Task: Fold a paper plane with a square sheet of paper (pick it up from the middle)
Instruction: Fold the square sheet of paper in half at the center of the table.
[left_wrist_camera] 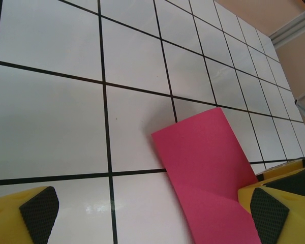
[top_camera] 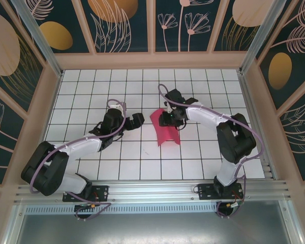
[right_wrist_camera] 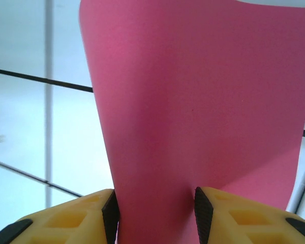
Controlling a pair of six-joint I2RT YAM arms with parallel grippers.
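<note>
The right gripper (right_wrist_camera: 156, 214) is grasping the square sheet of paper (right_wrist_camera: 193, 91), which is bowing up between its two pads (right_wrist_camera: 110, 216) and rising away ahead of the jaws. The left gripper (left_wrist_camera: 153, 213) is standing released, jaws wide apart. A free part of the sheet (left_wrist_camera: 203, 157) is raised off the tiled table (left_wrist_camera: 51, 117), ahead of the left jaws and towards one finger.

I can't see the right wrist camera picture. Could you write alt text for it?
A thin magenta-pink sheet of paper rises up close, bowed, between the two yellow, black-padded fingers of the right tool at the bottom edge. Behind it lies a white tiled table with black grid lines.
</note>
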